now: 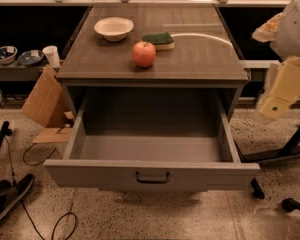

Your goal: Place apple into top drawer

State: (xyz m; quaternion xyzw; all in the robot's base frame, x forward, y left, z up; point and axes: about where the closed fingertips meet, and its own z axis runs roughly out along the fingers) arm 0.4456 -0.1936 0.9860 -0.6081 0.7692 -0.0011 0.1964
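One apple (144, 54) is sitting upright on the worktop (200, 59), near the front edge and a little left of its middle, with its short stem pointing up. It is resting free, with nothing touching it.

Just behind the apple and slightly to its right, one green-and-yellow sponge (158, 40) is lying flat. Behind the apple and to its left, one white bowl (113, 28) is standing with its mouth up, apart from both apple and sponge. A pale curved line (205, 35) is running away from the sponge, to the right of the apple.

Directly below and in front of the apple, the one top drawer (90, 174) is standing pulled out, its grey inside showing bare. A single dark handle (152, 177) is sitting at the centre of its front panel.

Well to the right of the apple, beyond the worktop's edge, the gripper (277, 101) is hanging as a pale cream shape well above the height of the worktop. It is not touching the apple, and it is wide open.

Far to the left of the apple and lower, two small bowls (3, 54) and one white cup (52, 55) are sitting on a low ledge. Below them, one piece of cardboard (42, 101) is leaning on the floor.
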